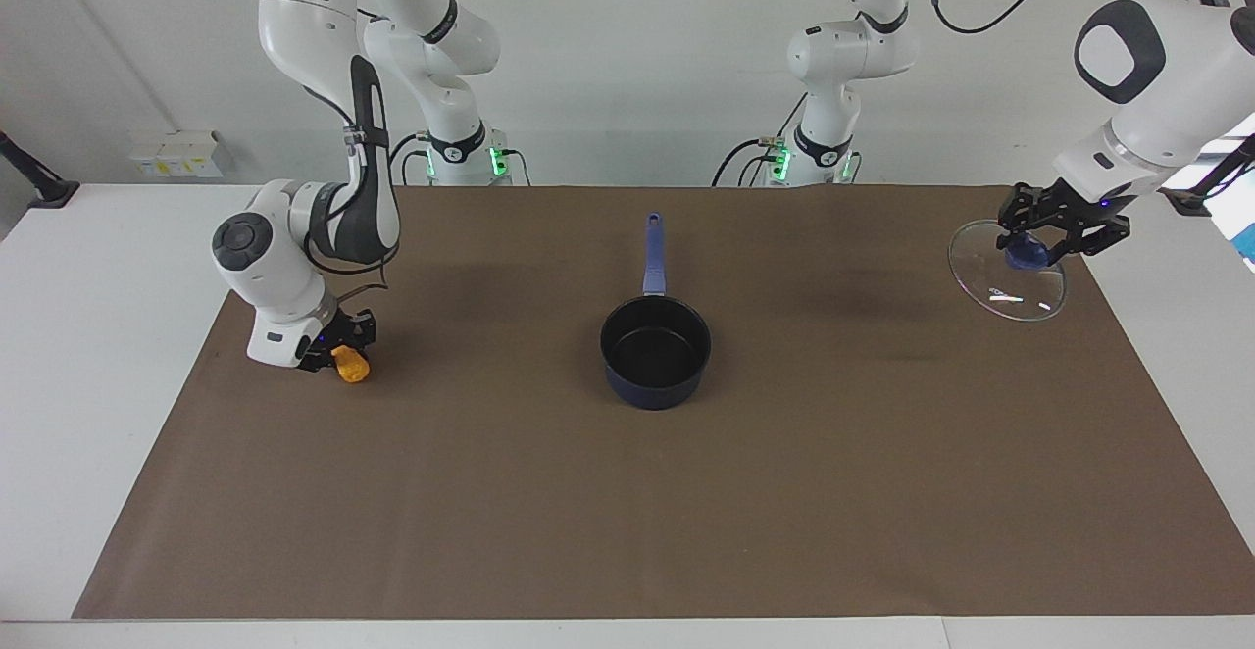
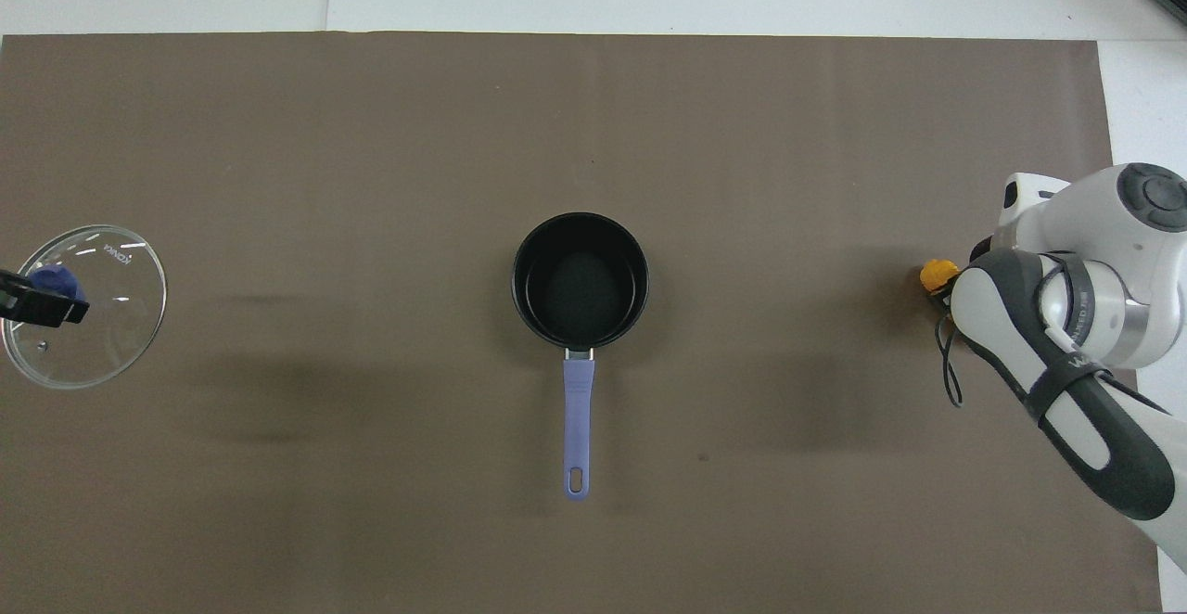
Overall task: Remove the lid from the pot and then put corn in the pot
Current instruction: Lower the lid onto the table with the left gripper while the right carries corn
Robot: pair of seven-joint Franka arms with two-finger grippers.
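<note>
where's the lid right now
The lid is off the pot, tilted in the left claw, which grips its blue knob over the brown mat's edge at the left arm's end of the table.

In the overhead view the right arm's white wrist covers the right gripper and most of the stubby orange-yellow corn cob at its fingertips; the left gripper is cut by that view's edge

Dark navy pot with black inside and lighter blue handle, clear glass lid with blue knob, orange-yellow corn, plain brown mat on white table, white-and-black arms.
</note>
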